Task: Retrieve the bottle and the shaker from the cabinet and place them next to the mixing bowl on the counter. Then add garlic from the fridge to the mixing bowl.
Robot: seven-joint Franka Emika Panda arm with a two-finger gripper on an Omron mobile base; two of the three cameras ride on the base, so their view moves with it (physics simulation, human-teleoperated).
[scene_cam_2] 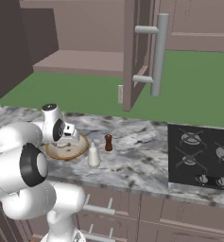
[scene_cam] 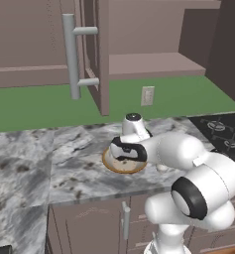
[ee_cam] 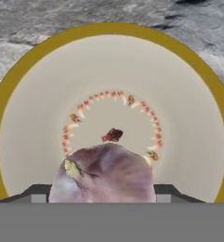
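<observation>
- Left base view: the robot's gripper (scene_cam: 125, 153) hung directly over the round cream mixing bowl with a mustard-yellow rim (scene_cam: 110, 164) on the marble counter (scene_cam: 29, 163).
- Right base view: the white bottle (scene_cam_2: 93, 155) and the small brown shaker (scene_cam_2: 108, 142) stood just beside that bowl (scene_cam_2: 78, 150).
- Hand view: the jaws gripped the purplish papery garlic bulb (ee_cam: 104, 172) above the bowl's (ee_cam: 189, 118) centre.

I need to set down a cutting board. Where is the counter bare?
Bare marble lies left of the mixing bowl toward the counter corner, and between the shaker and the stove. It is crowded around the bowl: bottle, shaker and the gripper holding garlic above it.
</observation>
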